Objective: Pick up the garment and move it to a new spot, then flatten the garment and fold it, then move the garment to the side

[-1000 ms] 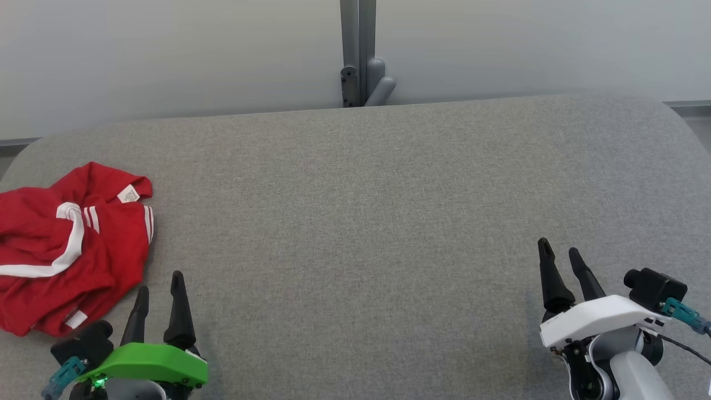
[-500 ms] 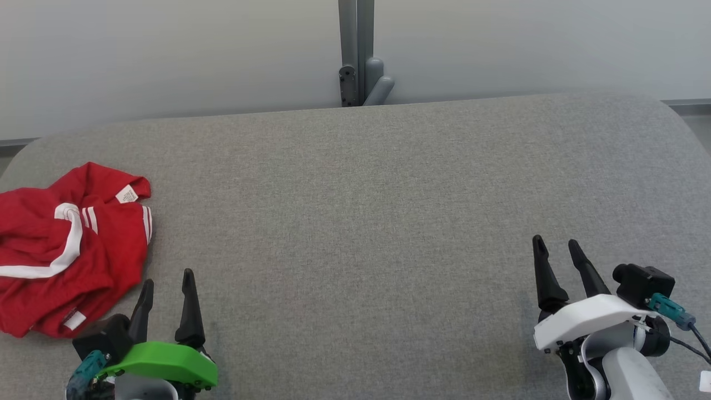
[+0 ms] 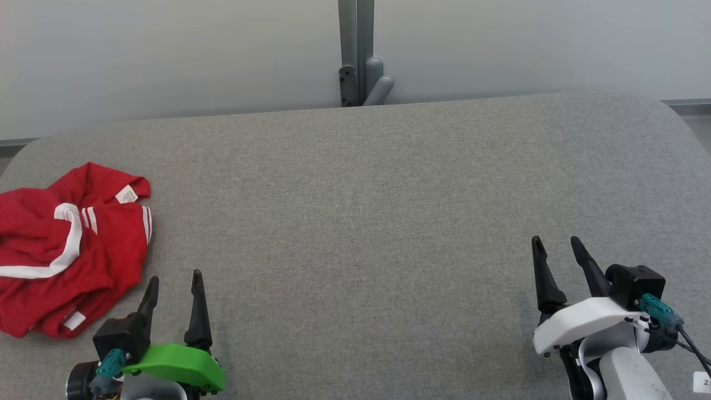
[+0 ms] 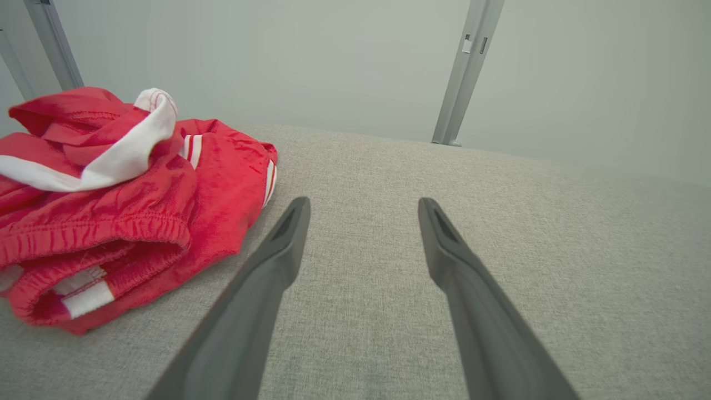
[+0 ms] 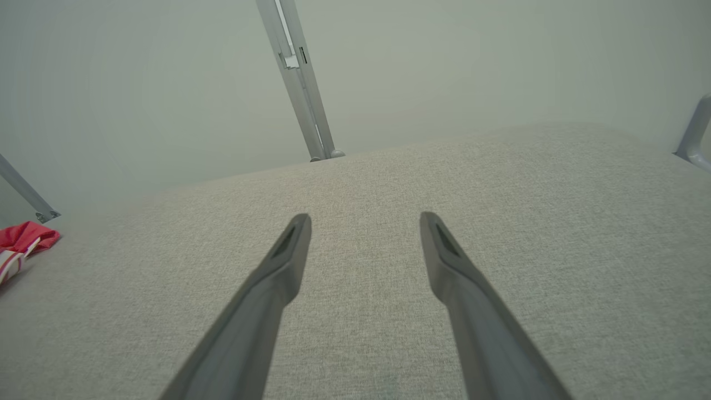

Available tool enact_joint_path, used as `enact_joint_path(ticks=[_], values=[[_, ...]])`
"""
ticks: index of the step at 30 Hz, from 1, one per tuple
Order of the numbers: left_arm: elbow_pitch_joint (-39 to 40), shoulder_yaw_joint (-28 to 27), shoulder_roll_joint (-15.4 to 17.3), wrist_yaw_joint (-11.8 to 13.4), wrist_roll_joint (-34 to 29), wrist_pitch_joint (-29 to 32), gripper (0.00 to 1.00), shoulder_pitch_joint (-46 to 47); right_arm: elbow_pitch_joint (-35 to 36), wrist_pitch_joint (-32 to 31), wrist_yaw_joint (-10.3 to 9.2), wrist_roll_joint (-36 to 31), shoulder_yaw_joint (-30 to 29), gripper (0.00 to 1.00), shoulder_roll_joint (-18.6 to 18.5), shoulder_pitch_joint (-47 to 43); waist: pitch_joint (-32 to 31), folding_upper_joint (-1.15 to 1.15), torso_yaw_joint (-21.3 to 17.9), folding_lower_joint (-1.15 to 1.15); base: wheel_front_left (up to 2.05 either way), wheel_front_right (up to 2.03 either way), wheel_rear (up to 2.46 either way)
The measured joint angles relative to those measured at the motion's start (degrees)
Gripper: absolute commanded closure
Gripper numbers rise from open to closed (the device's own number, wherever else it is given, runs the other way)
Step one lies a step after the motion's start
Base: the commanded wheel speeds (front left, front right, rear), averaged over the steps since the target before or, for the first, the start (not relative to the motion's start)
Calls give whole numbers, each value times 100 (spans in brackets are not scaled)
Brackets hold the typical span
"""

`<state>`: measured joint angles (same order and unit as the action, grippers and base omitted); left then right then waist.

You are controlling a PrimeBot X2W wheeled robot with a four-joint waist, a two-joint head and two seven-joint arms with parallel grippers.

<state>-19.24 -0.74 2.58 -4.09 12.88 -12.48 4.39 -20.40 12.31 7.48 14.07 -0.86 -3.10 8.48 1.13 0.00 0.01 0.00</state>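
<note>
Lying in a crumpled heap at the left edge of the grey fabric-covered table (image 3: 361, 222): the red garment (image 3: 111, 244), untouched and not yet flattened. Shows a curved white band (image 3: 76, 240), thin white stripes and a small white label (image 3: 127, 194) on its upper folds; runs off the left border of the head view.

At the lower left of that view, the left jaws, just beside the garment's near right corner but apart from it, spread wide and empty, dark fingers (image 3: 198, 316) pointing up the view above a green cover (image 3: 172, 364). In the left wrist view, fingers (image 4: 278, 261) parted over bare grey cloth, garment (image 4: 111, 211) to their left with a gathered elastic hem facing the camera, no contact.

At the lower right of the head view, the right jaws, well apart from the garment, likewise released and holding nothing, fingers (image 3: 544, 280) rising from a white cover (image 3: 577, 322). In the right wrist view, fingers (image 5: 278, 266) splayed above the table, a scrap of the red garment (image 5: 25, 238) at the far left border.

Behind the table, a pale wall (image 3: 166, 55) and an upright grey post (image 3: 355, 50) at the middle of the far edge.
</note>
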Motion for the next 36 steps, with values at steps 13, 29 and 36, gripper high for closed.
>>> enact_joint_path(ticks=[13,29,36], values=[[-14,16,5,7,-571,-148,0,-8,-22,153,0,-508,-30,0,10,0,-7,0,-18,0,0,0,0],[-33,51,10,26,-957,-266,0,-14,-19,275,1,-976,11,0,11,1,46,0,103,0,0,0,0],[-73,67,11,81,-878,-266,0,-12,33,275,1,-964,147,0,1,9,93,0,423,0,0,0,0]])
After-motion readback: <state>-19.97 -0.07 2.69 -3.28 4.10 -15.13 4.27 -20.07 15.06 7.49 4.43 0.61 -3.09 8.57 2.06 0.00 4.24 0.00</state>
